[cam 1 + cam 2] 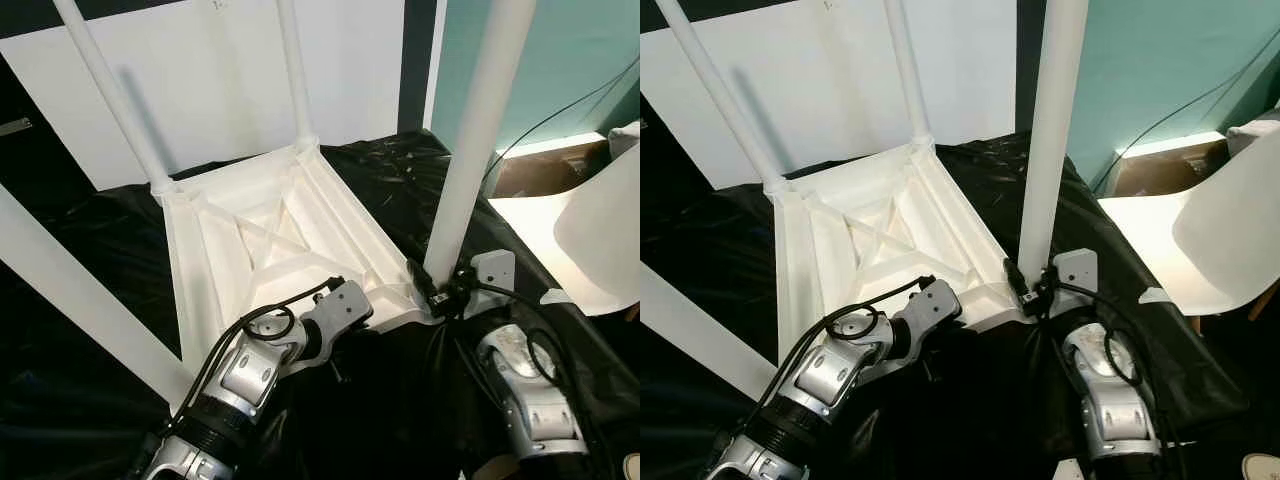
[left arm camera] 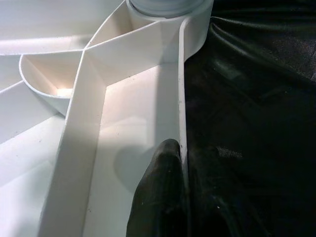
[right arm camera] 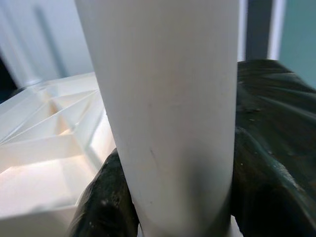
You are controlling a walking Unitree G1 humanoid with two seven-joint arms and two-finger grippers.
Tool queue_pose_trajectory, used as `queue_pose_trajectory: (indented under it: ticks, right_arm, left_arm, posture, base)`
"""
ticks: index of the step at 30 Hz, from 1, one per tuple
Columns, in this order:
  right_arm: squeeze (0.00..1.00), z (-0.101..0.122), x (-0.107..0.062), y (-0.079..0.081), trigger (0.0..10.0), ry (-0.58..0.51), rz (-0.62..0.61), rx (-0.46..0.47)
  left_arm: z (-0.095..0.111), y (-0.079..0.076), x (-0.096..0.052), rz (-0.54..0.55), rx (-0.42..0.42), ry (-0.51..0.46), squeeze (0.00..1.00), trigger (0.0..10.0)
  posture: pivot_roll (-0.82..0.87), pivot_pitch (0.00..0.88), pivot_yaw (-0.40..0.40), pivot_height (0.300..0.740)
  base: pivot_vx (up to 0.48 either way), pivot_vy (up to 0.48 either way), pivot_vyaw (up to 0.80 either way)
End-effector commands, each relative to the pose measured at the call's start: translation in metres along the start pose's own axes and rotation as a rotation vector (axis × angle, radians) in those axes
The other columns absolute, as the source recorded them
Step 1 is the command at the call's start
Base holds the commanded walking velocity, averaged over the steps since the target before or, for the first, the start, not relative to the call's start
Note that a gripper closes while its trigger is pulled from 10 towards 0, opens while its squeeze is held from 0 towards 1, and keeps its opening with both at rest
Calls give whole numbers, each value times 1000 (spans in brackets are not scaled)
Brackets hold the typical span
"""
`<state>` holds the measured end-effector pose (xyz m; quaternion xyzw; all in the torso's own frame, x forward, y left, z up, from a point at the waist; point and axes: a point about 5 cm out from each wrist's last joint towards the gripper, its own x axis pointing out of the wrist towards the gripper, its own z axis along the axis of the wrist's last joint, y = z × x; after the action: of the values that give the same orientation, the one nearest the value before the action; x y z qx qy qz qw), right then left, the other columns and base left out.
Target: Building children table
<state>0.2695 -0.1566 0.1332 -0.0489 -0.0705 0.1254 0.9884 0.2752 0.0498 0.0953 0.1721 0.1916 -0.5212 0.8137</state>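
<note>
Seating the fourth leg in the upturned white plastic tabletop [image 1: 270, 240]
Right gripper [image 1: 440, 290] clasps the white tubular leg [image 1: 470, 160] at its base; left gripper [image 1: 375, 305] pinches the tabletop's rim; next, likely turn it to screw it in

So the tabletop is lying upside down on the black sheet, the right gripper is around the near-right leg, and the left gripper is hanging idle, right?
Not idle: the left gripper pinches the tabletop rim, as the left wrist view shows. The rest holds: the right gripper is around the leg.
</note>
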Motion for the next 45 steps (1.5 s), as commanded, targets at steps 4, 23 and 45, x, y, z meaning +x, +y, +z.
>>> queue_pose_trajectory:
  ticks: [4,23,45]
  right_arm:
    - [0,6,-4,-13,0,-29,-269,-94]
    - [0,3,22,-4,10000,17,297,-30]
    - [0,-3,22,-5,0,171,851,-74]
  left_arm:
    - [-40,-1,0,70,-128,135,0,10000]
    - [-42,-2,1,79,-143,132,0,10000]
    - [-45,0,-1,95,-149,134,0,10000]
  posture:
    - [11,0,86,740]
    - [4,0,67,740]
    - [23,0,60,740]
  base:
    - [0,0,0]
    - [0,0,0]
    - [0,0,0]
